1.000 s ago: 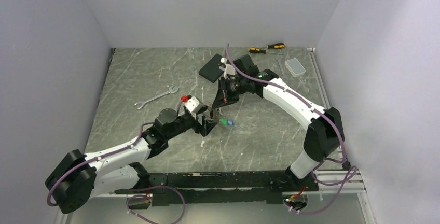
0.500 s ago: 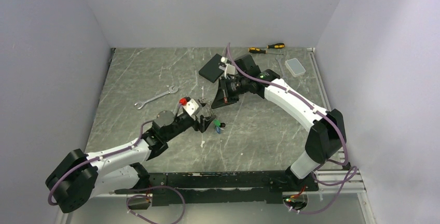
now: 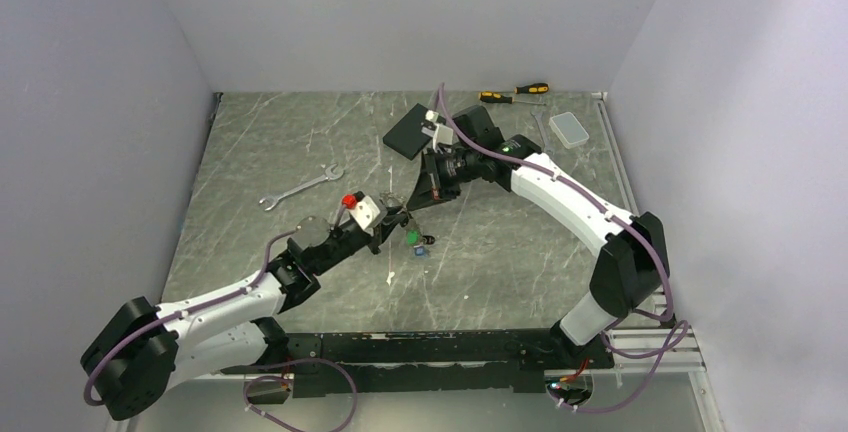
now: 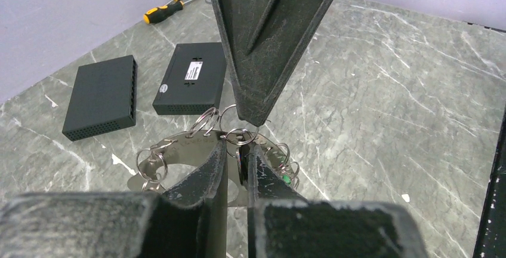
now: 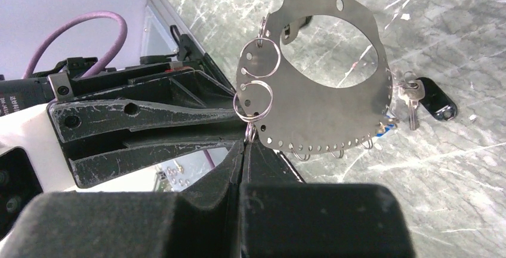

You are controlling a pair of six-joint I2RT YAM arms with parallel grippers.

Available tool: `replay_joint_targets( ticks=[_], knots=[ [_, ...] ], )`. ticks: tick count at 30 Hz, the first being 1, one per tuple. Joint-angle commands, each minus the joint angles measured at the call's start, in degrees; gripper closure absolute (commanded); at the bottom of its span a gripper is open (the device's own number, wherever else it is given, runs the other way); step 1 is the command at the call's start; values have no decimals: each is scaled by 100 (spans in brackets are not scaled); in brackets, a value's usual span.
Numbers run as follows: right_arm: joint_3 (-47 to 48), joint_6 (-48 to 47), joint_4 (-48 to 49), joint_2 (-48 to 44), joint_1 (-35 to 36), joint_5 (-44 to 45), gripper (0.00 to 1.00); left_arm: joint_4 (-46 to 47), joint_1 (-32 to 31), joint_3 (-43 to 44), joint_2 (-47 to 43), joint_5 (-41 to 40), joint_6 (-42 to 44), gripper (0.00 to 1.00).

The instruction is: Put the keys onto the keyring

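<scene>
The keyring (image 5: 334, 100) is a flat grey metal loop with a row of holes and several small split rings, held up above the table. My right gripper (image 5: 244, 144) is shut on its edge, and its fingers (image 4: 262, 43) reach down over the keyring (image 4: 179, 144) in the left wrist view. My left gripper (image 4: 237, 150) sits just under the keyring, jaws drawn close on its edge among the small rings. Green and blue keys (image 3: 415, 240) hang by my left gripper (image 3: 395, 224). A silver key (image 5: 410, 100) and a black-headed key (image 5: 438, 106) dangle at the far side.
Two black boxes (image 4: 101, 97) (image 4: 191, 79) lie behind the keyring. Yellow-and-black screwdrivers (image 3: 515, 92) and a clear plastic box (image 3: 571, 129) are at the back right. A wrench (image 3: 300, 187) lies on the left of the marble table (image 3: 500, 252).
My left gripper's jaws have closed from wide to narrow and the arm has risen slightly. The green and blue keys shifted left. The right arm has held still.
</scene>
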Motion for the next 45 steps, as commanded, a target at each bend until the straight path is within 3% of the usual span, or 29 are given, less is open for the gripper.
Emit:
replay_joint_targets(
  ticks=[1,9,45],
  knots=[
    [-6,-81,165,-331,-40,-103,100,89,-11,20,-155,9,136,91],
    [19,-377,-65,-393,-92,-168,100,-412,-33,288,-190,-57,331,100],
    [-106,-1771,-724,-572,-73,-680,100,-2261,-214,1420,-554,-126,942,100]
  ],
)
